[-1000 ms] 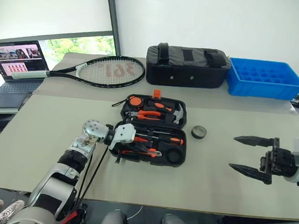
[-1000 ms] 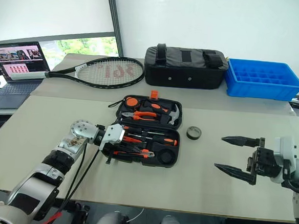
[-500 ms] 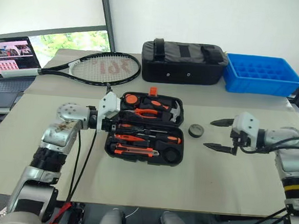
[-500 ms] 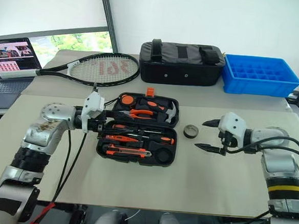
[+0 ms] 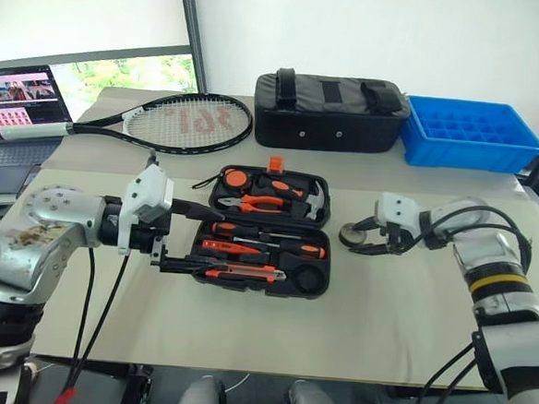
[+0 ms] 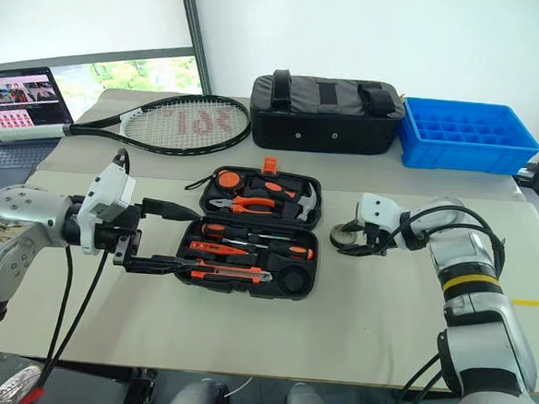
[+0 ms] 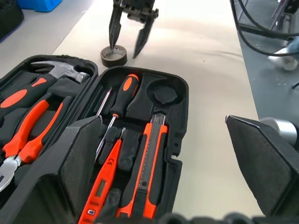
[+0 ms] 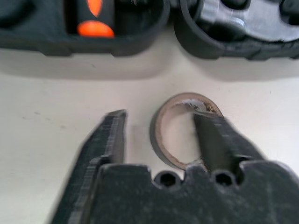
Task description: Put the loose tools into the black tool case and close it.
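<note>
Found the black tool case [image 5: 266, 231] lying open on the bench [image 5: 382, 312], both halves flat, the screwdrivers [image 7: 122, 100] and utility knife [image 7: 152, 161] already seated in their moulded slots. Noted one round recess [image 7: 163, 93] in the near half empty, judged to be the seat for the tape roll [image 8: 182, 128], which lay loose on the bench just beside the case's right edge. Observed the right pincer [image 5: 367, 239] lowered over that roll, half closed, one finger [image 8: 217, 140] inside the ring and the other outside its wall; judged a pinch on the rim in progress, grip not yet confirmed. Observed the left pincer [image 5: 182, 237] spread wide and empty, held above the case's left edge, clear of the tools, presumably to leave the route open. Lid not yet closed; that step judged to wait on the roll.
</note>
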